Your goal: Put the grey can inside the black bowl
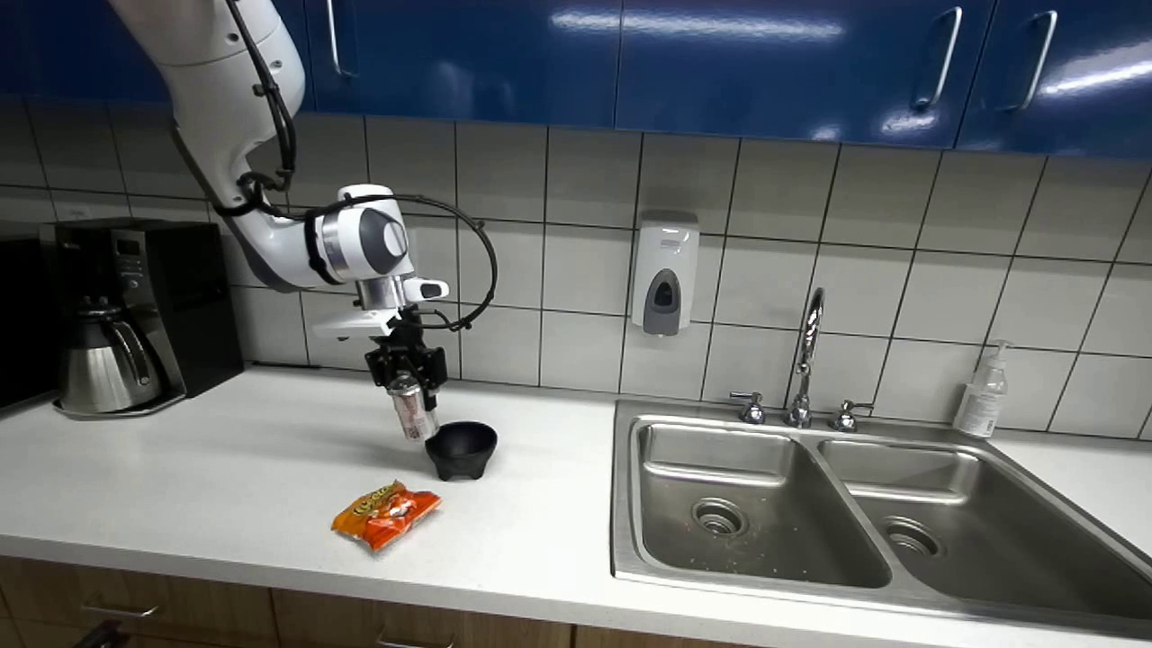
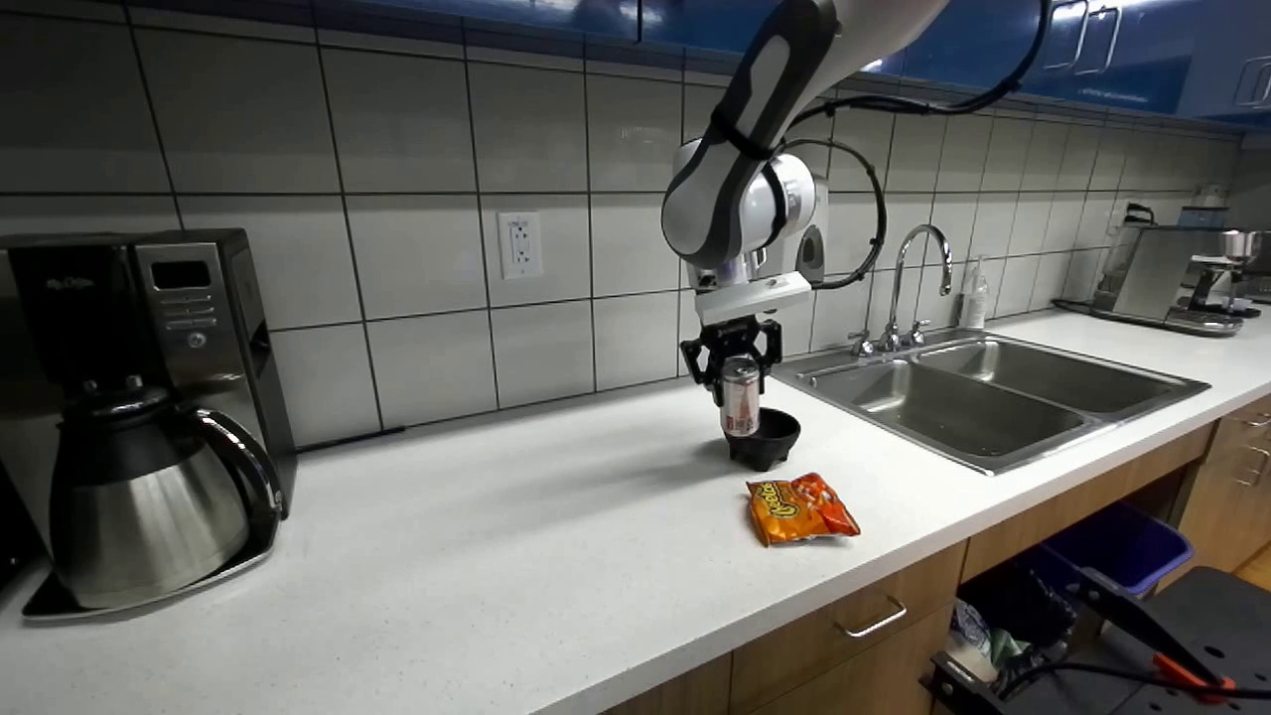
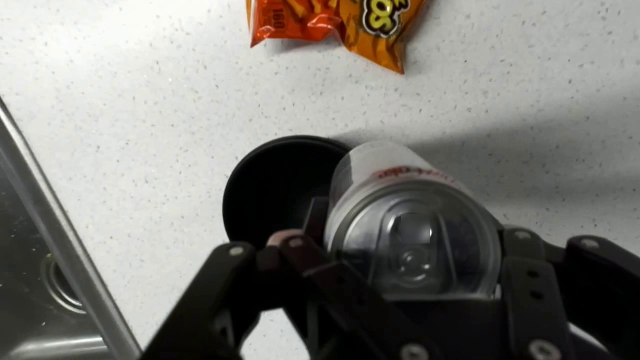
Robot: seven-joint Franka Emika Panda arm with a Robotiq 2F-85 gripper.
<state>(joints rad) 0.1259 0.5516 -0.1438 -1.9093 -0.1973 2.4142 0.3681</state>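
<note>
The grey can (image 1: pixel 413 414) is silvery with a red and white label. It also shows in an exterior view (image 2: pixel 741 405) and, lid toward the camera, in the wrist view (image 3: pixel 415 225). My gripper (image 1: pixel 409 371) is shut on the can near its top; its fingers flank the can in the wrist view (image 3: pixel 409 245). The can is held off the counter and leans a little. The black bowl (image 1: pixel 463 452) stands upright on the counter, also in view here (image 2: pixel 773 442) and here (image 3: pixel 272 195). The can's bottom is at the bowl's rim, off to one side; whether it touches is unclear.
An orange snack packet (image 1: pixel 385 515) lies on the counter (image 1: pixel 225 459) near the bowl, toward the front edge. The steel double sink (image 1: pixel 625 504) is beyond the bowl. A coffee maker with a pot (image 2: pixel 149 506) stands at the opposite end. A tiled wall (image 1: pixel 504 333) is behind.
</note>
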